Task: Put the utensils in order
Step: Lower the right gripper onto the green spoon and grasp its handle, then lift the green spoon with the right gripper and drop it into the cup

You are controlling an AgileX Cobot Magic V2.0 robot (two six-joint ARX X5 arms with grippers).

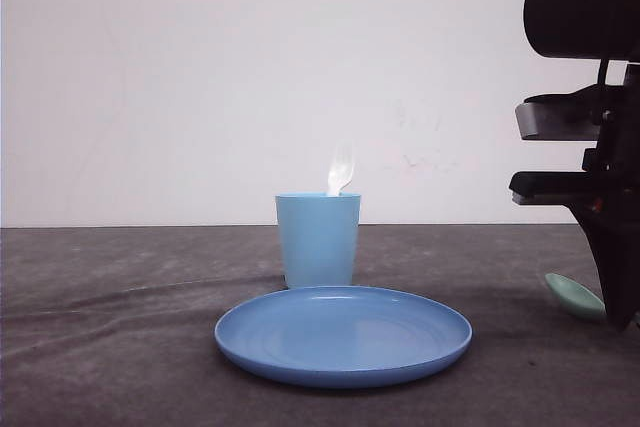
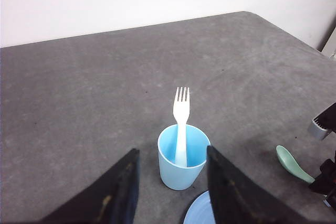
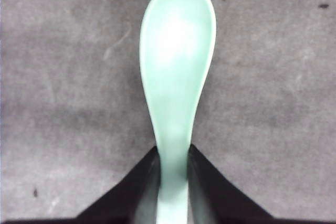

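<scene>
Spoon point(image 3: 177, 77) lies on the table point(image 1: 100, 347), at about 4 o'clock from the cup point(image 1: 318, 239) in the front view, well apart from it, its bowl poking out from behind the right arm. Fork point(image 2: 181, 109) already stands in the cup, tines up, leaning on the rim. In the right wrist view the right gripper point(image 3: 172, 169) is clenched on the spoon's handle, both fingers pressed against its sides. The left gripper point(image 2: 170, 182) hangs released above the cup, its fingers spread either side. A plate point(image 1: 343, 332) sits just at 6 o'clock of the cup. The handle is thin and smooth, so I judge it could pivot or slip during a lift. Carried low, the spoon could clip the cup's rim, tipping the light cup and spilling the fork.
</scene>
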